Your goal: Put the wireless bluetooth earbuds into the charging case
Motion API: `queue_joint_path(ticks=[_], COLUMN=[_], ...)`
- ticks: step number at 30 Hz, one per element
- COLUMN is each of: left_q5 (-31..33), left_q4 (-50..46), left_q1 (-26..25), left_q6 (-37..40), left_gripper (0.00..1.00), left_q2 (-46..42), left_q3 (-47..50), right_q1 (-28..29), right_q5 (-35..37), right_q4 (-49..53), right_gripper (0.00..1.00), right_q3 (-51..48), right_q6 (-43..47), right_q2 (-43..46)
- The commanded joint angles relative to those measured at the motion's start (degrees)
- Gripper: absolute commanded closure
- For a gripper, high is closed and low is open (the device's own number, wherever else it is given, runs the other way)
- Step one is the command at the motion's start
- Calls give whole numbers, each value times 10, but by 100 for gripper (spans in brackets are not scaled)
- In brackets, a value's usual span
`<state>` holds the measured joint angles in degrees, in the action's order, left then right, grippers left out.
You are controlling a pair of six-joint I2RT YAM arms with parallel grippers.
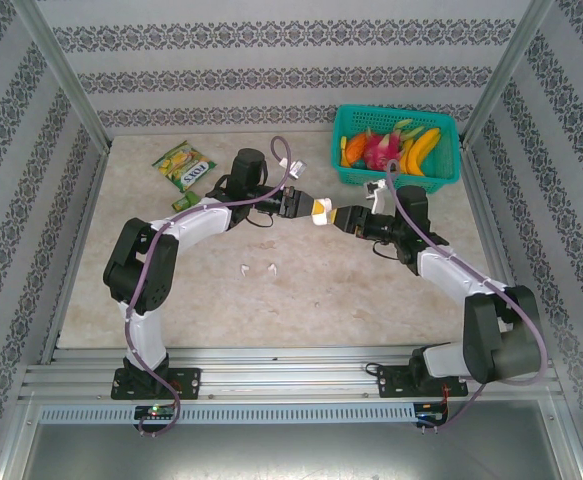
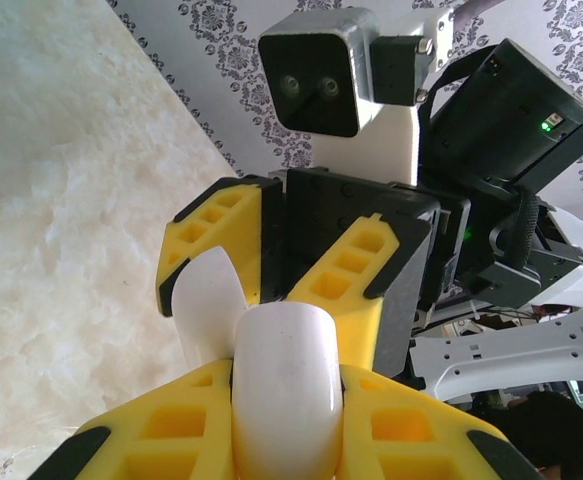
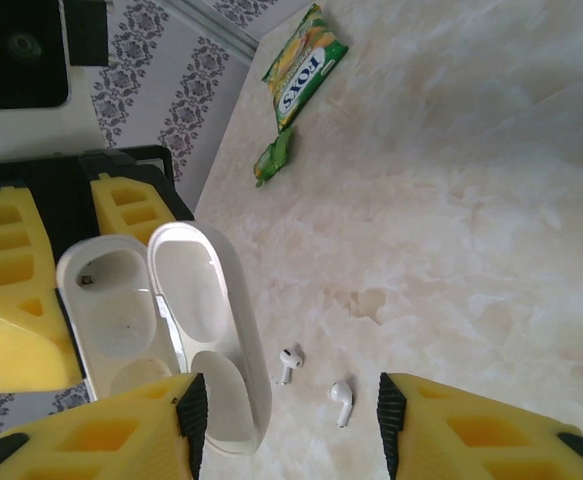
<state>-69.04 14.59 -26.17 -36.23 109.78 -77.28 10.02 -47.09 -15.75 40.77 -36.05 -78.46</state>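
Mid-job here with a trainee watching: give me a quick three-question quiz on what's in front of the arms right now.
1. True or false: the white charging case has its lid open.
2. Where do the two white earbuds lie? A) on the table B) seated in the case C) pinched in a gripper
3. Fill in, open or shut: the left gripper is ____ on the case.

Key: 1 true; 2 A; 3 shut.
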Motion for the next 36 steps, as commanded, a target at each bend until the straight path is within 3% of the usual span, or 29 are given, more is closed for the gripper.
queue_joint_path(ticks=[1, 8, 18, 30, 36], left_q5=[-20, -25, -25, -23, -14], left_q4=[33, 34, 34, 31, 28], left_q1=[-1, -3, -7, -9, -9], left_q6=[-8, -8, -8, -8, -7], left_gripper=[100, 100, 100, 99, 81], left_q2=[5, 4, 6, 9, 9], left_q3=[-20, -20, -18, -22, -21], right_q1=[5, 5, 9, 13, 10], right_q5=[-14, -12, -26, -30, -27], right_q4=[-24, -23, -26, -21, -13], right_gripper=[51, 59, 60, 83, 90], right_q3=[16, 20, 40, 41, 46], right_q6=[4, 5, -1, 5, 8], right_q2=[-6, -16, -29, -31, -26])
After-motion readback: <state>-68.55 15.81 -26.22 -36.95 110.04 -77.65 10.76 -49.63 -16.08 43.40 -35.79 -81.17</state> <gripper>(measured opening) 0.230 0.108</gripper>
